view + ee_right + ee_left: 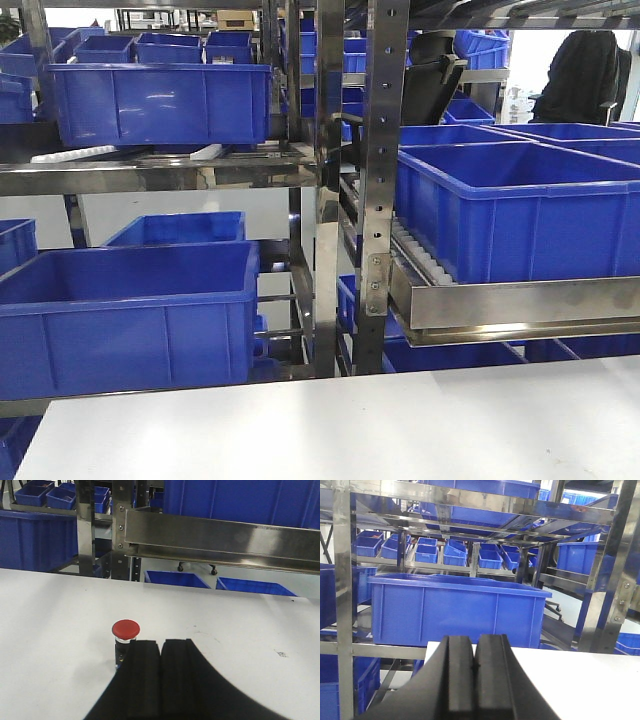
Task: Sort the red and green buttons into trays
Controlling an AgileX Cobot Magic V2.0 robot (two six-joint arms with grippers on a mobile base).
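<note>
1. One button only is in view: the red button [125, 629] stands upright on the white table [240, 615], dome up, just ahead and a little to the left of the right gripper [161, 646]; the green button and both trays show in no view
2. The right gripper's jaws are together with nothing between them, so the step in hand looks to be the approach to the red button; spread them wider than the dome before coming down
3. Shift the gripper a little left first, since the dome sits off the line where the fingers meet
4. Take the base under the dome rather than the smooth rounded cap, which would likely slip; close gently, as so small and top-heavy a thing could tip or skid on the slick table
5. The left gripper [474, 642] also has its jaws pressed together and empty, by an edge of the table and facing a blue crate [455, 610]; keep it clear of the right arm's path
6. Lift straight up, and find the red tray before carrying anything across
</note>
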